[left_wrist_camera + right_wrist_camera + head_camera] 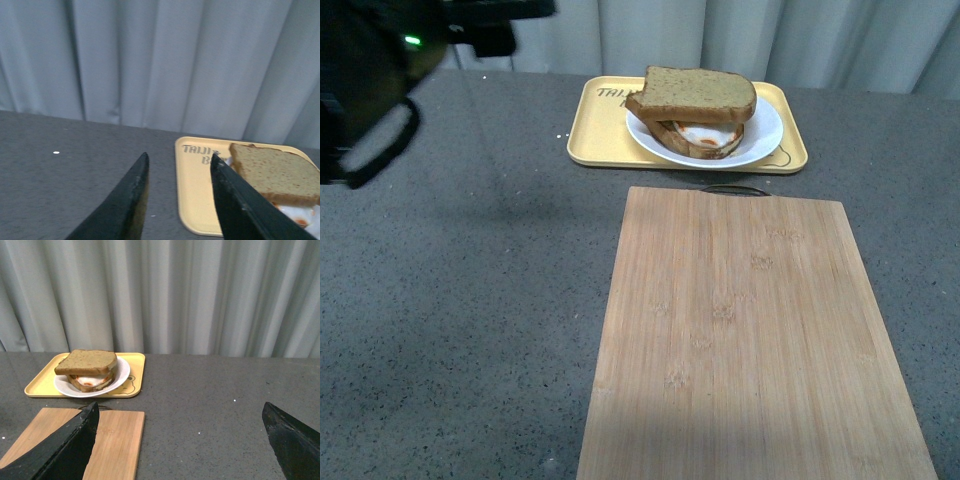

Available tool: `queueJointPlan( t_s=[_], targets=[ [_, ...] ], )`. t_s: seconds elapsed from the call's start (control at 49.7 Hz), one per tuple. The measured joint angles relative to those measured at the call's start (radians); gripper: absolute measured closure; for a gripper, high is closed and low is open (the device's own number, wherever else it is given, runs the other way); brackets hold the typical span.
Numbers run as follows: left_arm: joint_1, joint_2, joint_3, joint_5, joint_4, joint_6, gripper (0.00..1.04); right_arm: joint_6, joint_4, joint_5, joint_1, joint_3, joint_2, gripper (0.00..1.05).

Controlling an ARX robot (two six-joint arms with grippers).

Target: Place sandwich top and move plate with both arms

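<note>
Front view: the sandwich top (692, 95) lies on the egg slice (700, 138), which sits in the plate (760, 140), and the plate rests on the yellow tray (595, 125) at about twelve o'clock on the grey tabletop (460, 290). Just nearer me than the tray lies the wooden board (750, 340), its far edge close to the tray's near rim but not touching it, and it runs down toward six o'clock. At ten o'clock a dark part of my left arm (370, 90) hangs above the tabletop with a small green light on it; my tools themselves I cannot make out from here. Left wrist view: my left tool (179, 162) is spread, its two dark fingers (131, 200) apart with tabletop and part of the tray between them, empty, and the tray's corner with the sandwich top (277, 172) lies just beyond one fingertip. A grey curtain (150, 60) hangs behind. Right wrist view: my right tool (180, 410) is spread wide and holds nothing, its fingers (65, 450) at the two sides of the picture. Between them I see the tabletop, the board's end (110, 440), and farther off the tray (40, 385) with the plate (120, 376) and the sandwich top (87, 361), well apart from this tool.
</note>
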Motion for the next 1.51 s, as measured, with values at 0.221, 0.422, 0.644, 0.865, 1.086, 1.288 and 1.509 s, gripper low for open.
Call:
queueJointPlan(
  t_s=[0.221,0.422,0.644,0.865,1.086,1.288,1.509],
  targets=[
    [0.089,-0.208,-0.296,0.092,0.025,0.034,1.01,0.0,0.0,0.0,0.0,0.0,0.0,0.09],
    [0.137,-0.368,-0.425,0.14,0.015,0.039,1.01,0.0,0.0,0.0,0.0,0.0,0.0,0.09],
    [0.196,-0.641,-0.541,0.194,-0.144,0.041,1.01,0.0,0.0,0.0,0.0,0.0,0.0,0.09],
    [0.238,-0.835,-0.625,0.238,-0.262,0.044,1.01,0.0,0.0,0.0,0.0,0.0,0.0,0.09],
    [0.309,-1.062,-0.676,0.308,-0.435,0.047,1.01,0.0,0.0,0.0,0.0,0.0,0.0,0.09],
    [0.31,-1.223,-0.689,0.308,-0.572,0.047,1.01,0.0,0.0,0.0,0.0,0.0,0.0,0.09],
    [0.31,-1.368,-0.69,0.308,-0.703,0.047,1.01,0.0,0.0,0.0,0.0,0.0,0.0,0.09]
  ],
)
